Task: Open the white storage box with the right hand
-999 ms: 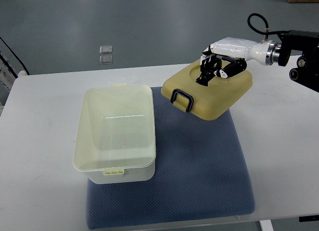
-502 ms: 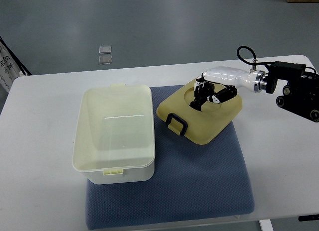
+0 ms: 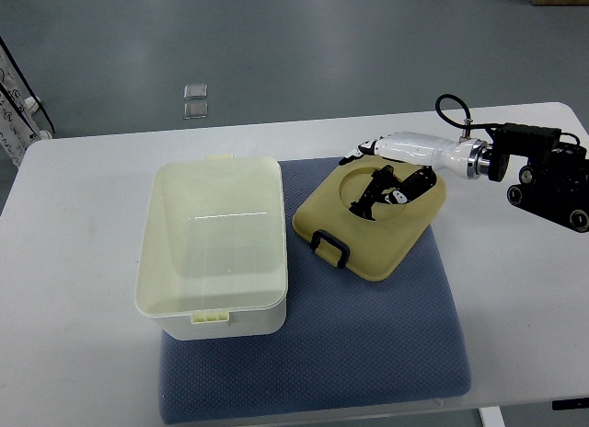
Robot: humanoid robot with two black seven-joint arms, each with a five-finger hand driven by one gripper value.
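Note:
The white storage box (image 3: 213, 248) stands open on the left part of the blue mat (image 3: 368, 344), its inside bare. Its yellowish lid (image 3: 396, 234) lies flat on the mat just right of the box, with the black latch (image 3: 329, 247) pointing to the front left. My right hand (image 3: 386, 190) comes in from the right edge. Its black fingers (image 3: 373, 195) are curled down into the lid's round recess, letting go of the lid there. The left arm does not show.
The mat lies on a white table (image 3: 74, 225) whose far edge runs behind the box. Two small clear squares (image 3: 194, 100) lie on the grey floor beyond. My right forearm's black housing (image 3: 548, 174) hangs over the table's right side.
My right hand has carried the lid down and toward the box, from tilted in the air at the back right to lying flat on the mat.

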